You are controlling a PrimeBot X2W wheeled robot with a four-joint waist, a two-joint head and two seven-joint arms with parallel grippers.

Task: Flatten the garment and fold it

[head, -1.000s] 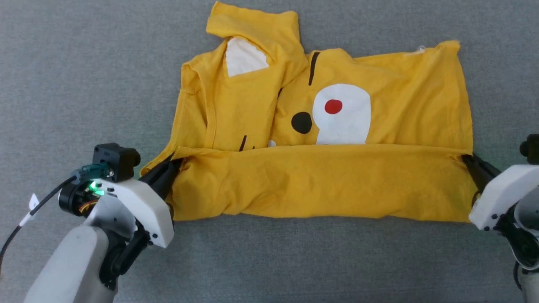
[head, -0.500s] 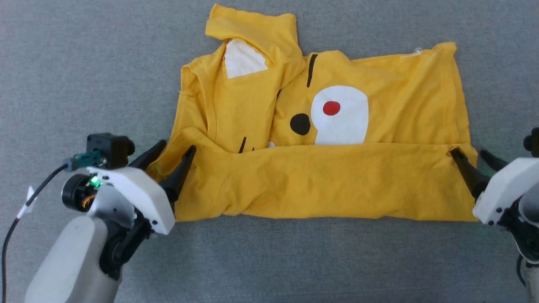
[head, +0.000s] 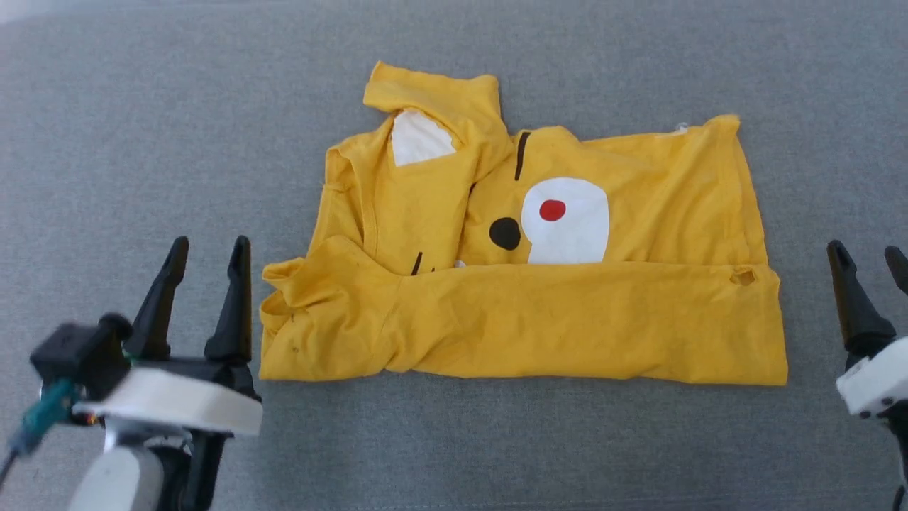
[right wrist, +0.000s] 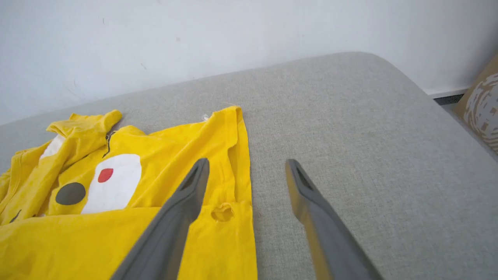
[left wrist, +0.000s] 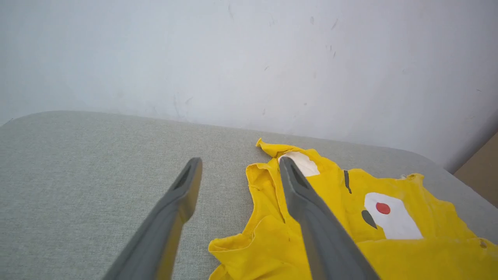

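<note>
Grey woven cloth is covering the tabletop (head: pixel 142 156), and a plain pale wall (left wrist: pixel 249 58) is rising behind its far edge.

The left claw (head: pixel 209 248) is standing spread wide, both dark fingers pointing away from the robot and holding nothing. The right claw (head: pixel 867 252) is gaping just as wide and is gripping nothing either.

Between the two, a yellow T-shirt (head: pixel 539 326) is lying on the cloth. Its near part is folded up over itself in a long plain band, running from one claw's side to the other. The shirt's bunched corner is sitting just beside the left claw's inner finger without touching it. The straight side edge is lying near the right claw's inner finger, but clear of it. A small hole (head: pixel 743 277) is showing in the band at the end nearer the right claw.

Beyond the band, further out than both sets of fingertips, the printed side is showing. A white patch (head: pixel 571 227) is carrying a red dot (head: pixel 552 210), with a black oval (head: pixel 505 233) just beside it on the left claw's side. A short black stroke (head: pixel 522 145) is sitting past that. A sleeve (head: pixel 440 96) is sticking out at the far edge, turned back over a second white patch (head: pixel 420 138).
</note>
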